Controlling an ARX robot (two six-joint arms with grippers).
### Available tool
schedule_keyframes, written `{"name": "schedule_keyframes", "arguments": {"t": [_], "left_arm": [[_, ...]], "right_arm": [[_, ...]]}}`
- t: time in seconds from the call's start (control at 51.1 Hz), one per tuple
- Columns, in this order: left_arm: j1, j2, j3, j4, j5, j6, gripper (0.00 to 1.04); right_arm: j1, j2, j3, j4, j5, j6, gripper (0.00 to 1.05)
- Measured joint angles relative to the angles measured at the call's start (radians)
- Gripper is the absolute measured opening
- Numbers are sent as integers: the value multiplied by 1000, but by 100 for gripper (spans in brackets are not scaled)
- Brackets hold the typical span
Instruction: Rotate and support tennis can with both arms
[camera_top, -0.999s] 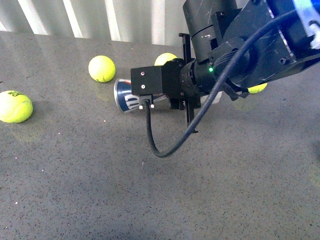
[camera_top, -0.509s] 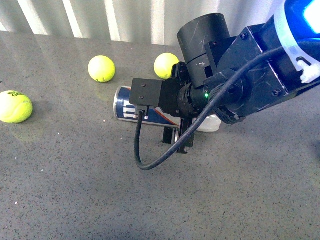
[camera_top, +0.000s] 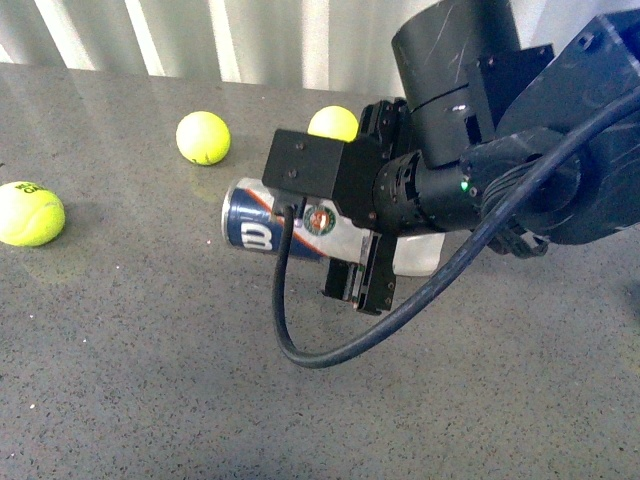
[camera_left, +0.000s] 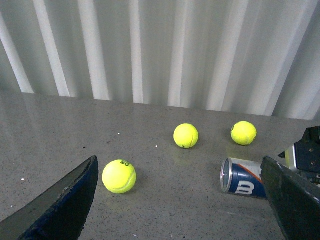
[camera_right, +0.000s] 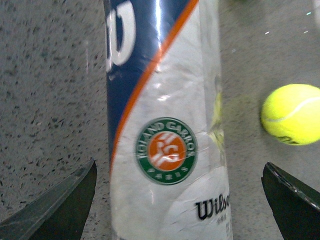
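Observation:
The tennis can (camera_top: 268, 226) lies on its side on the grey table, silver rim to the left, blue W label and round emblem facing up. My right gripper (camera_top: 365, 235) hangs open over its middle. One finger (camera_top: 358, 282) stands on the can's near side and the other is hidden behind the arm. In the right wrist view the can (camera_right: 165, 125) fills the space between the open fingers (camera_right: 55, 210), with a gap on each side. My left gripper (camera_left: 178, 159) is open and empty, well back from the can (camera_left: 245, 179), and is out of the front view.
Four yellow tennis balls lie around: one at far left (camera_top: 31, 213), one behind the can's rim (camera_top: 204, 137), one behind the right gripper (camera_top: 333, 122), one hidden behind the right arm. A thick cable (camera_top: 300, 350) loops below the right wrist. A ribbed white wall (camera_left: 160, 50) borders the table's far edge.
My right gripper has swung down and nearer, still straddling the can's middle. The can now sits slightly nearer, with its emblem showing.

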Motion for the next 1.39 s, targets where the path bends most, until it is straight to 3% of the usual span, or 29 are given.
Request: {"name": "schedule_keyframes", "arguments": {"t": [0.157, 0.411, 0.607, 0.823, 1.097, 1.234, 1.391], "left_arm": [[0, 0, 0, 0, 0, 0, 98], [0, 0, 0, 0, 0, 0, 98], [0, 0, 0, 0, 0, 0, 98], [0, 0, 0, 0, 0, 0, 98], [0, 0, 0, 0, 0, 0, 98], [0, 0, 0, 0, 0, 0, 98], [0, 0, 0, 0, 0, 0, 98]], "right_arm": [[-7, -116, -59, 68, -28, 106, 97], [-48, -415, -186, 51, -50, 486, 97], [-117, -565, -272, 47, 88, 772, 97], [-196, -789, -475, 170, 415, 1116, 97], [-203, -822, -520, 193, 440, 1191, 97], [-232, -839, -668, 525, 400, 1030, 73], [-288, -946, -780, 550, 365, 978, 46]]}}
